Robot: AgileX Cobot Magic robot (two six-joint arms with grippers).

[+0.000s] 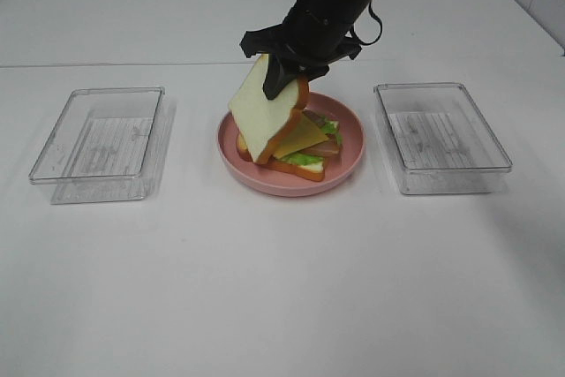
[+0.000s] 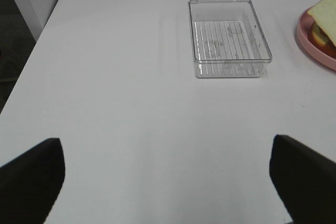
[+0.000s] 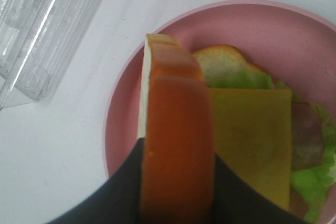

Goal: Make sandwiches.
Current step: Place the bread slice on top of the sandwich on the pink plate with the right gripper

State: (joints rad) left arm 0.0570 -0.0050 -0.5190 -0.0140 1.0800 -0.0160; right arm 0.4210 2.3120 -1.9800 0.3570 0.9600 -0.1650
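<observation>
Bright, even light, soft shadows; the bread slice (image 3: pixel 176 145) looks blurred, perhaps too close.

My right gripper (image 1: pixel 284 84) pinches the white, tan-crusted toy bread slice (image 1: pixel 262 112) by its upper edge, tilted over the pink round plate (image 1: pixel 346 171) directly below. Under the slice, on the plate, the yellow cheese square (image 3: pixel 251 140) lies atop green lettuce (image 3: pixel 312 179), brown bacon (image 3: pixel 305 135) and a bottom bread slice (image 3: pixel 223 61). One clear plastic tray (image 1: pixel 99 141) sits well left of my jaws, another (image 1: pixel 440 136) to their right.
</observation>
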